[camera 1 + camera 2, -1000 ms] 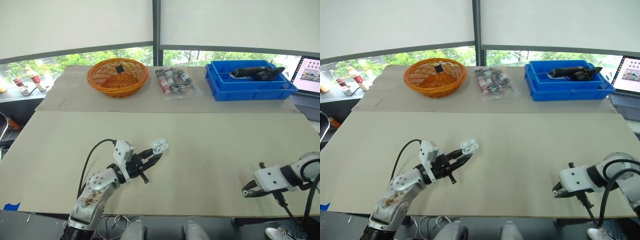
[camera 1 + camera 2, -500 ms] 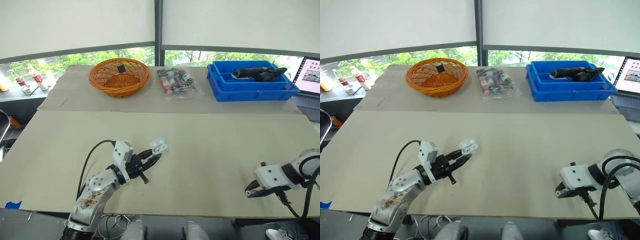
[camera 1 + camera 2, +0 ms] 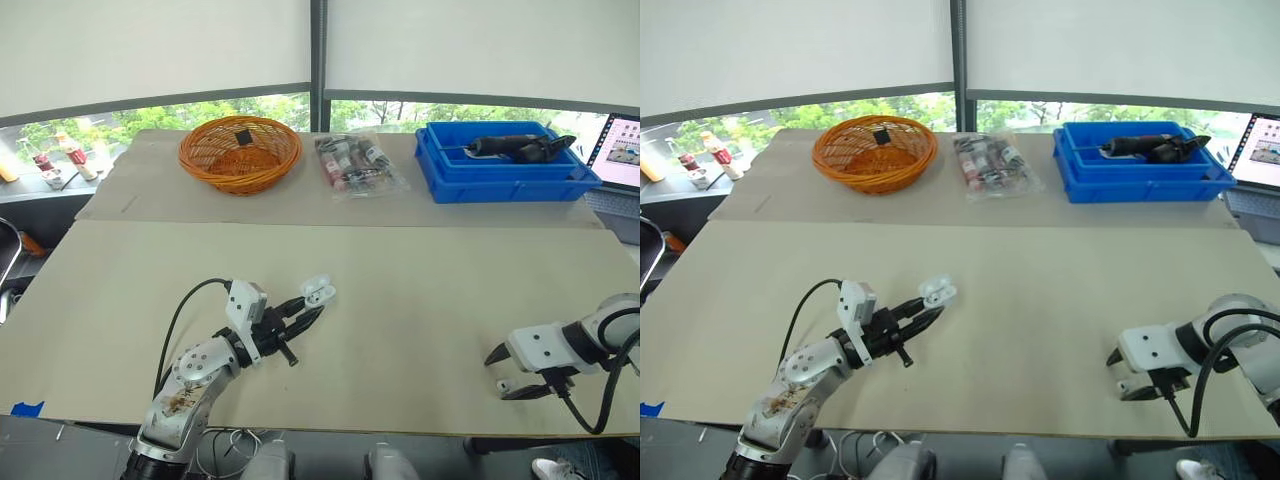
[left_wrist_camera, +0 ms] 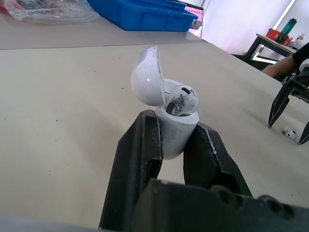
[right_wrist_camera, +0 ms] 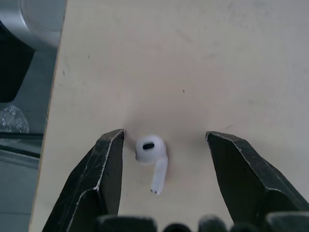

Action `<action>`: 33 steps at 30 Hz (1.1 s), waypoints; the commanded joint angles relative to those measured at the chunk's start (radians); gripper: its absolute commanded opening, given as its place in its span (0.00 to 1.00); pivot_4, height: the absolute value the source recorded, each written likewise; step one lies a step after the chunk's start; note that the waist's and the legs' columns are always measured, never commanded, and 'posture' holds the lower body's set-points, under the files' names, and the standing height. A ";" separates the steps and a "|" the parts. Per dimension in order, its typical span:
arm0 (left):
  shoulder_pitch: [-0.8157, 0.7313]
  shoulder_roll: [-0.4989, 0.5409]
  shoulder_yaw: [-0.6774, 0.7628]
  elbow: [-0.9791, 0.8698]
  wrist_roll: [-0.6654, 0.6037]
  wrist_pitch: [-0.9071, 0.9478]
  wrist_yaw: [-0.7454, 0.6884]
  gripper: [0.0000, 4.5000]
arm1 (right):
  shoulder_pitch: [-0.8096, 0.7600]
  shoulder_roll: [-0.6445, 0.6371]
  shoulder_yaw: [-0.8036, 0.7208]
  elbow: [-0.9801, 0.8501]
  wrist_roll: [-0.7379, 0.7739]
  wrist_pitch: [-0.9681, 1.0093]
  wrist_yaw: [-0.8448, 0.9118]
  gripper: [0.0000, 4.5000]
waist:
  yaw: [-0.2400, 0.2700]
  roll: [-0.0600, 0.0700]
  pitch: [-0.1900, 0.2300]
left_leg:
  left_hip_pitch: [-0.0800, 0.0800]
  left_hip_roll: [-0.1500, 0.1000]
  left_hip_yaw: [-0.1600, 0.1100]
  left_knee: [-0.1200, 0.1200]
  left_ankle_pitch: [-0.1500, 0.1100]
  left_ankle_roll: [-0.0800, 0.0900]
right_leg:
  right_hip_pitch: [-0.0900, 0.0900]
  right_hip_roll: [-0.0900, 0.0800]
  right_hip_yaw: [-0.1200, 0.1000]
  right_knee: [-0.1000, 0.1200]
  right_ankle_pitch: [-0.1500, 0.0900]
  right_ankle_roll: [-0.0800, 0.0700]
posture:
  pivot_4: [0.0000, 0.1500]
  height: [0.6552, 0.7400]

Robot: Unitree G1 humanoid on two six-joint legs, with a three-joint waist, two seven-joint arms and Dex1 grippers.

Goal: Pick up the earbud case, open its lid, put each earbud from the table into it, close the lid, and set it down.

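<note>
Window blinds back a wide beige desk (image 3: 420, 270). Near its front edge, toward the right corner, the right gripper (image 3: 497, 375) stands partly open, holding nothing, its fingers on either side of the loose earbud (image 5: 150, 157) lying on the desk.

To grasp it well, I would centre on the rounded head rather than the thin stem and close slowly, so that it is not nudged toward the front edge.

Left of the desk's middle, the left gripper (image 3: 308, 311) is clamped on the earbud case (image 4: 174, 133), lifted, lid (image 4: 147, 77) open, one earbud (image 4: 181, 100) seated inside.

Along the far edge, an orange basket (image 3: 240, 178) holds a small dark item (image 3: 240, 136) and a blue bin (image 3: 500, 185) holds a dark tool (image 3: 515, 147).
</note>
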 commanded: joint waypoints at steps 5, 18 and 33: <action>0.006 -0.009 -0.003 -0.023 -0.010 -0.015 -0.001 0.14 | 0.106 -0.125 -0.156 -0.352 0.044 0.279 -0.075 0.68 | 0.001 0.003 0.000 | 0.000 0.000 0.000 0.000 0.000 0.000 | 0.000 0.000 0.000 0.000 0.000 0.000 | 1.00 1.00; -0.001 -0.024 -0.020 -0.018 -0.005 -0.015 0.004 0.14 | 0.084 -0.136 -0.002 -0.394 -0.248 0.345 -0.157 0.68 | 0.000 0.002 0.000 | -0.001 0.000 0.002 0.000 0.000 0.000 | -0.001 0.000 0.000 0.000 0.000 0.000 | 1.00 1.00; 0.005 -0.027 -0.022 -0.022 -0.004 -0.017 0.014 0.14 | 0.055 -0.094 0.046 -0.373 -0.251 0.356 -0.117 0.62 | -0.002 0.002 0.000 | -0.001 0.000 0.002 0.000 0.000 0.000 | -0.001 0.000 -0.001 0.000 0.000 0.000 | 1.00 1.00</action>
